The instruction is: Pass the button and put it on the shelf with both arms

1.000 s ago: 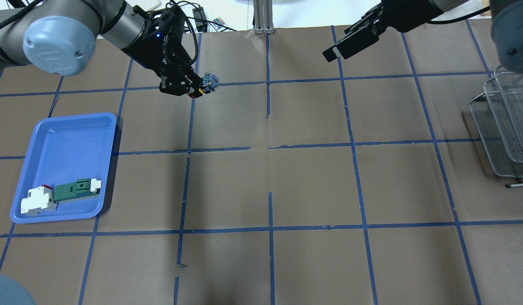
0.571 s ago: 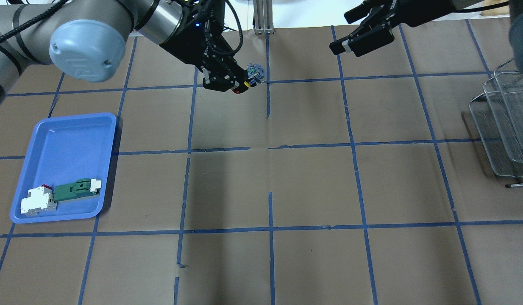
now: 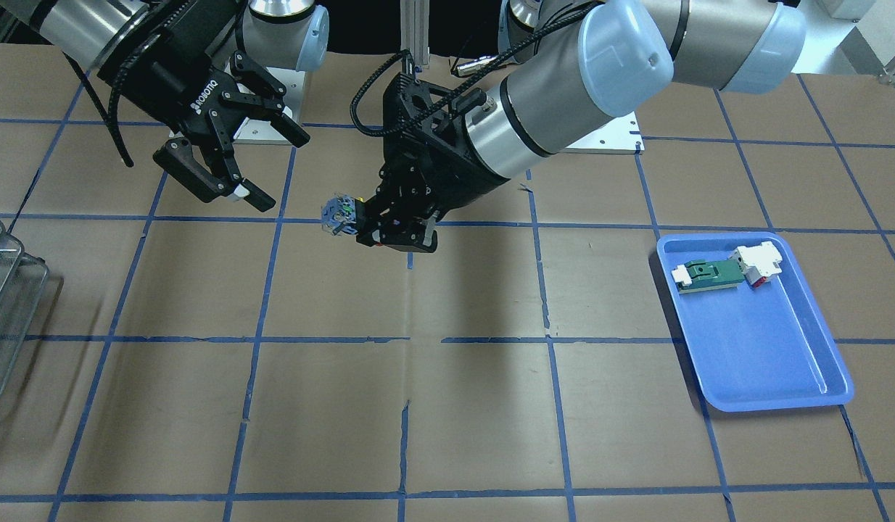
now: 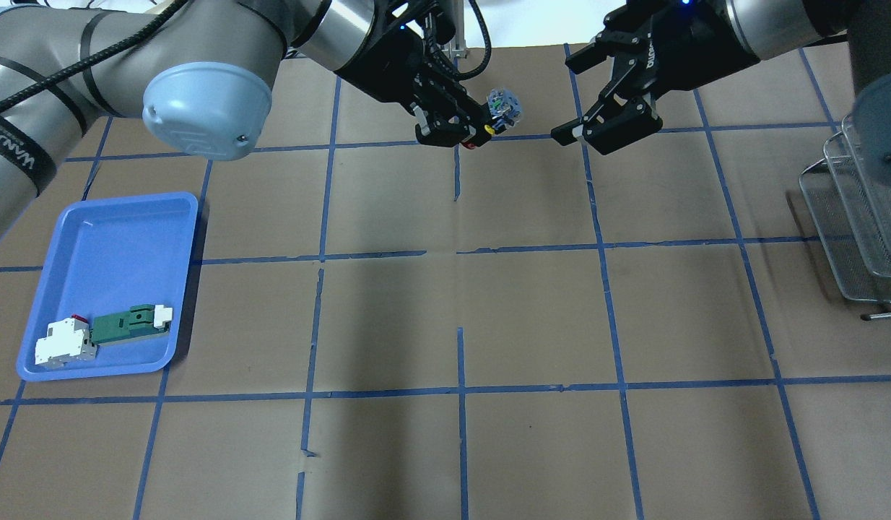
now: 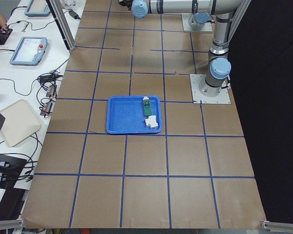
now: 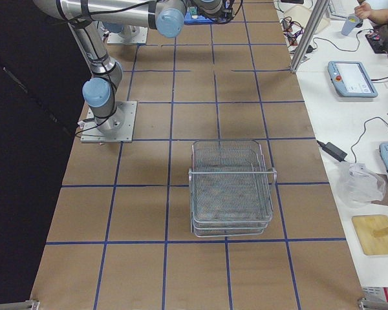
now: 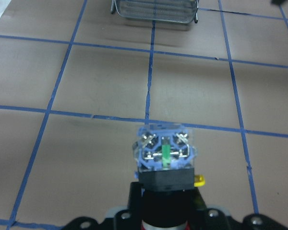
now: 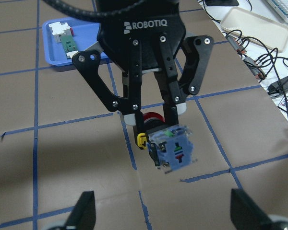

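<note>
My left gripper is shut on the button and holds it in the air over the back middle of the table. The bluish clear end block points toward my right gripper. The right gripper is open and empty, a short way apart from the button. In the front-facing view the button sticks out of the left gripper, with the right gripper open beside it. The right wrist view shows the red cap and black body of the button between the left fingers. The shelf stands at the table's right edge.
A blue tray at the left holds a green-and-white connector and a white block. The shelf also shows in the exterior right view. Brown paper with blue tape lines covers the table.
My left arm has carried the button to the right, toward the table's centre line. My right gripper has stayed almost in place, with its jaws now facing the button.
</note>
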Controlling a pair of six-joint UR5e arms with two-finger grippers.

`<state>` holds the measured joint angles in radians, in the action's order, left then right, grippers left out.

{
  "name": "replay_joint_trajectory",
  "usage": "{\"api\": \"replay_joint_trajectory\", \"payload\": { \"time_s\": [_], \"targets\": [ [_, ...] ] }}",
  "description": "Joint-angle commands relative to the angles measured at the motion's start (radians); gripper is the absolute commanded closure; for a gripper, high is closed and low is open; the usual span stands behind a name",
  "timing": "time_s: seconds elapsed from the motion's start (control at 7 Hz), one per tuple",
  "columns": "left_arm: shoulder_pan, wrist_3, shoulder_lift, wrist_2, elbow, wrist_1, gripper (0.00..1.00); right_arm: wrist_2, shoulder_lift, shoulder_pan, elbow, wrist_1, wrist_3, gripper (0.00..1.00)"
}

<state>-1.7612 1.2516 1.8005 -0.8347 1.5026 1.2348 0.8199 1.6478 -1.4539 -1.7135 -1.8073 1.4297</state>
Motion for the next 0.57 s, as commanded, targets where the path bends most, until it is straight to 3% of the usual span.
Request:
{"api": "replay_joint_trajectory", "payload": {
  "time_s": [0.0,0.43],
  "targets": [
    [-0.026,-0.003,-0.009,0.051,0.013,-0.031,1.0,-0.022,-0.003,-0.035,-0.005,-0.001,0.067,0.0],
    [-0.037,-0.018,-0.035,0.065,0.016,-0.031,1.0,-0.016,-0.016,-0.04,-0.001,0.011,0.071,0.0]
  ]
}}
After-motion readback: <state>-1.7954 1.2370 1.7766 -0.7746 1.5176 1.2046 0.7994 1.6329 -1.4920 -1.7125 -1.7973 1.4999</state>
